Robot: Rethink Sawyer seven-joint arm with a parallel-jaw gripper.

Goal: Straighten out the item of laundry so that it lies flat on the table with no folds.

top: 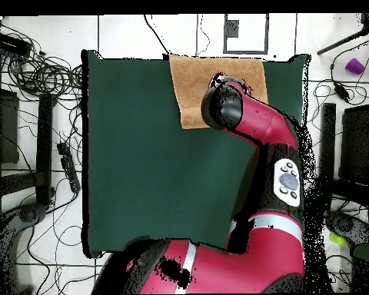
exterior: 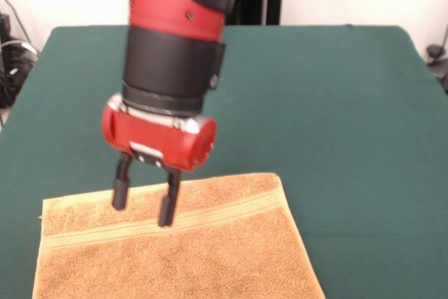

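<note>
The table (exterior: pixel 336 117) is big, plain dark green cloth w/ lots of bare area. My landmark is the towel (exterior: pixel 210 257), which lies at the table edge farthest from my pedestal; in the overhead view it sits against that edge, and in the front view it runs off the bottom of the pic, so I can't see its nearest part. What I can see looks pretty flat: the woven band runs across it near the edge facing my base, the hem is straight, and there's no obvious fold. The towel corner on the pic's left looks a bit uneven, but I can't tell if it's curled.

My arm comes in over the towel from the pedestal side. My gripper (exterior: pixel 143 206) is apart, nothing btwn the fingers, tips well above the band-side part of the towel. They don't touch the cloth but hang well clear of it.

Risks, as I judge them:
- If I close down on the cloth I'd pinch terry and raise a new wrinkle.
- If I drag away from my base, the towel could slide off the table edge.
- If I press and drag toward my base, the band edge could bunch or fold over.
</note>
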